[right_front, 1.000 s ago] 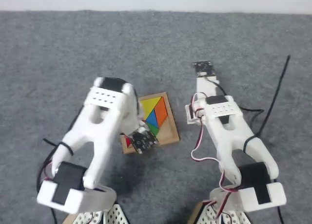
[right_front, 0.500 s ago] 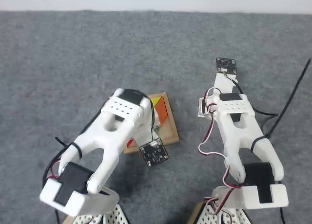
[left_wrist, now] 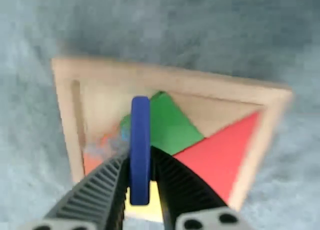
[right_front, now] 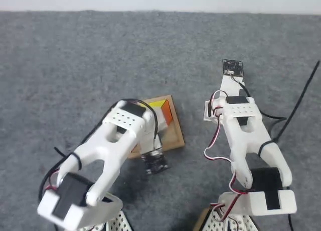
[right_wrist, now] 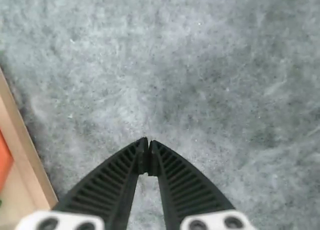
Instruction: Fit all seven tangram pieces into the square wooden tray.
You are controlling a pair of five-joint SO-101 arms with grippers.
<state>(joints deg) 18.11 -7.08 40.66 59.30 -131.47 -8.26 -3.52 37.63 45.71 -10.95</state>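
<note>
The left gripper [left_wrist: 140,159] was clamped on a blue piece [left_wrist: 140,125], held on edge above the wooden tray [left_wrist: 165,80] near the middle of the grey carpet [right_front: 75,55]. The right gripper [right_wrist: 145,157], closed and empty, hung just beside the tray.

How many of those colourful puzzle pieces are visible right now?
5: a blue tangram piece in the left gripper; a green piece, red triangle, orange piece and yellow piece in the square wooden tray. Others may be hidden.

Robot lab; grey felt tabletop [right_front: 65,55]
</note>
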